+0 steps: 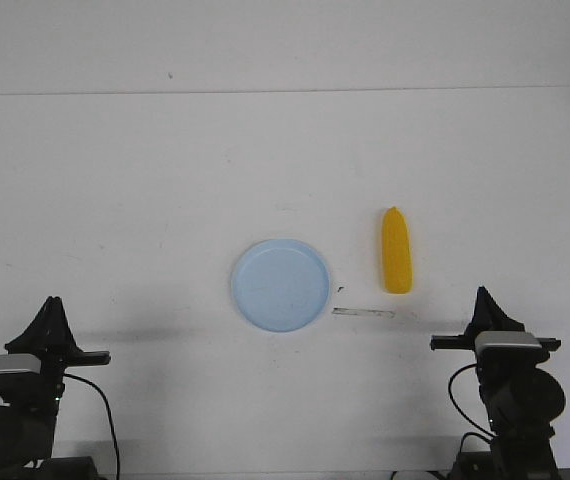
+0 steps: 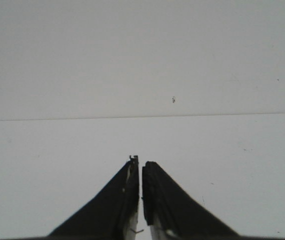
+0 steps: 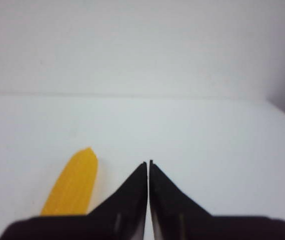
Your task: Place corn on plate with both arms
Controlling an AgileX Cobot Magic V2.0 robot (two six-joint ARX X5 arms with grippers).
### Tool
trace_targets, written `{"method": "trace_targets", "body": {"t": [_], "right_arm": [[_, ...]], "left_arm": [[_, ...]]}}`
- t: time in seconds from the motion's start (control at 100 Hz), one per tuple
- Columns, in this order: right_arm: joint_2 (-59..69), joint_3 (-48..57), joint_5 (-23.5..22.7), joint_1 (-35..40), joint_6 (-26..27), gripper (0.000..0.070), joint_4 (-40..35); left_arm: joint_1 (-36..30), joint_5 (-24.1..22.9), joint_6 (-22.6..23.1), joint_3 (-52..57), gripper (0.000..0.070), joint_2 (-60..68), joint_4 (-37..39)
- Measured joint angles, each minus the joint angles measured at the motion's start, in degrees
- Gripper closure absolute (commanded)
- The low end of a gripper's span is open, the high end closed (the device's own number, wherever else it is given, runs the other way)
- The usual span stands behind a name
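A bright yellow corn [image 1: 396, 252] lies flat on the white table, right of centre, its pointed end facing away from me. The pale blue plate [image 1: 280, 285] sits just left of it, apart from it, with nothing on it. My right gripper [image 1: 483, 297] is shut and holds nothing, near the front edge, nearer to me than the corn and to its right. In the right wrist view the corn [image 3: 74, 183] shows beside the shut right gripper [image 3: 148, 162]. My left gripper [image 1: 51, 304] rests shut at the front left, far from the plate; the left wrist view shows it [image 2: 140, 162] over bare table.
A thin strip of clear tape [image 1: 363, 313] and a small dark speck [image 1: 340, 290] lie on the table between the plate and the corn's near end. The table's far edge [image 1: 285, 92] meets a white wall. Black cables hang by both arm bases.
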Motion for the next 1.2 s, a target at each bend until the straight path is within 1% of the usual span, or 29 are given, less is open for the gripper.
{"method": "trace_targets", "body": {"t": [0.11, 0.34, 0.43, 0.51, 0.59, 0.69, 0.82, 0.92, 1.05, 1.1, 1.13, 1.16, 1.2], "right_arm": [[7.69, 4.70, -0.02, 0.02, -0.02, 0.0696, -2.29], [25.38, 17.90, 0.00, 1.97, 0.00, 0.0696, -10.05], [31.91, 22.93, 0.00, 3.39, 0.33, 0.0696, -14.29], [37.59, 27.34, 0.04, 5.14, 2.01, 0.0696, -17.42], [42.91, 31.36, 0.09, 7.50, 4.46, 0.0696, -18.95], [48.52, 36.00, 1.68, 9.92, 7.56, 0.0696, -21.14], [55.98, 43.21, 4.55, 11.69, 9.66, 0.0695, -28.52], [61.75, 49.09, 4.68, 12.13, 11.93, 0.0695, -33.99], [68.17, 56.85, 4.26, 12.33, 14.10, 0.0692, -38.82], [70.36, 59.60, 4.24, 12.35, 14.86, 0.0680, -40.96], [71.58, 61.09, 4.15, 12.35, 15.15, 0.0658, -42.18], [72.72, 62.38, 4.04, 12.37, 15.28, 0.0612, -43.08], [74.25, 63.80, 4.07, 12.37, 15.52, 0.0522, -44.06]], "left_arm": [[0.00, 0.00, 0.00, 0.00, 0.0698, 0.00, 0.00], [0.00, 0.00, 0.00, 0.00, 0.0698, 0.00, 0.00], [0.00, 0.00, 0.00, 0.00, 0.0698, 0.00, 0.00], [0.00, 0.00, 0.00, 0.00, 0.0698, 0.00, 0.00], [0.00, 0.00, -0.02, 0.00, 0.0698, 0.00, 0.00], [0.00, 0.00, 0.00, 0.00, 0.0698, 0.00, 0.00], [0.00, 0.00, 0.00, 0.00, 0.0698, 0.00, 0.00], [0.00, 0.00, 0.00, 0.00, 0.0698, 0.00, 0.00], [0.00, 0.00, 0.00, 0.00, 0.0698, 0.00, 0.00], [0.00, 0.00, 0.00, 0.00, 0.0698, 0.00, 0.00], [0.00, 0.00, 0.00, 0.00, 0.0698, 0.00, 0.00], [0.00, 0.00, 0.00, 0.00, 0.0698, 0.00, 0.00], [0.00, 0.00, 0.00, 0.00, 0.0698, 0.00, 0.00]]}}
